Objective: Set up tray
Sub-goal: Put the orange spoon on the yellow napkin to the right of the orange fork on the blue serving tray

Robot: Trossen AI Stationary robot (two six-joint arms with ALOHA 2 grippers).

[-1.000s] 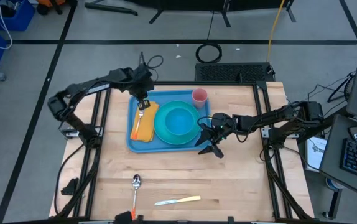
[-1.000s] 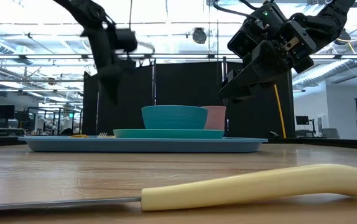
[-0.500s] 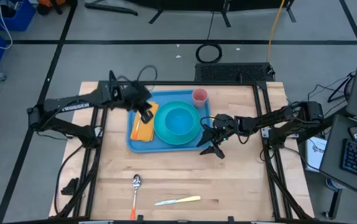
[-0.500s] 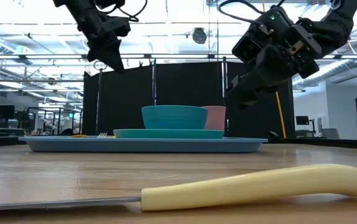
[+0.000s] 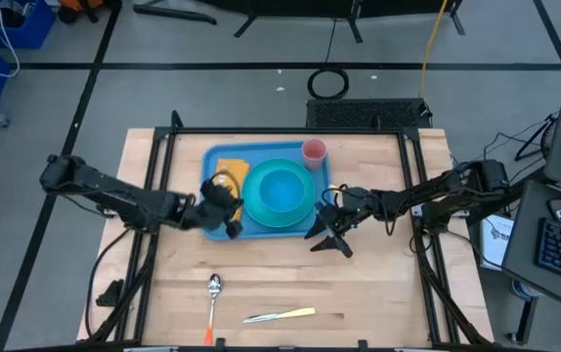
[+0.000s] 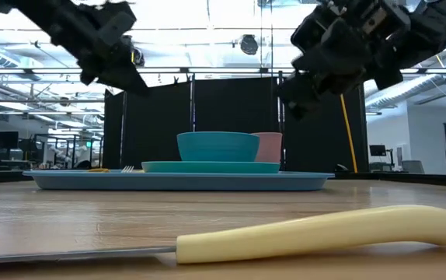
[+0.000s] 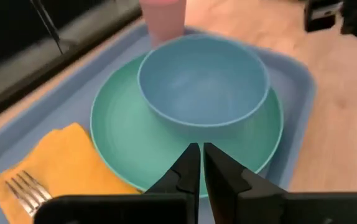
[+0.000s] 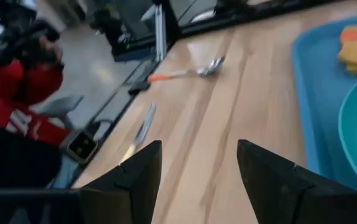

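Note:
The light-blue tray [image 5: 214, 161] lies on the table's far half. On it stand a teal plate [image 5: 305, 205] with a blue bowl [image 5: 280, 188], a pink cup [image 5: 314, 151] and a yellow napkin [image 5: 232, 172] with a fork [image 7: 24, 188] lying on it. My left gripper [image 5: 232, 213] is shut and empty, raised over the tray's near left corner; its fingers [image 7: 190, 163] point toward the bowl [image 7: 203, 81]. My right gripper [image 5: 325, 236] is open and empty, raised [image 6: 293, 97] just off the tray's near right corner.
A spoon with an orange handle [image 5: 212, 295] and a knife with a cream handle [image 5: 280, 315] lie on the wood near the table's front edge; both show in the right wrist view, spoon [image 8: 185, 71] and knife [image 8: 141, 127]. Bare wood lies between them and the tray.
My left gripper has risen from the napkin and fork at the tray's far left and swung toward the near edge, tipping from pointing down to slanting toward the bowl. The fork stays on the napkin. My right gripper has shifted slightly toward the near edge.

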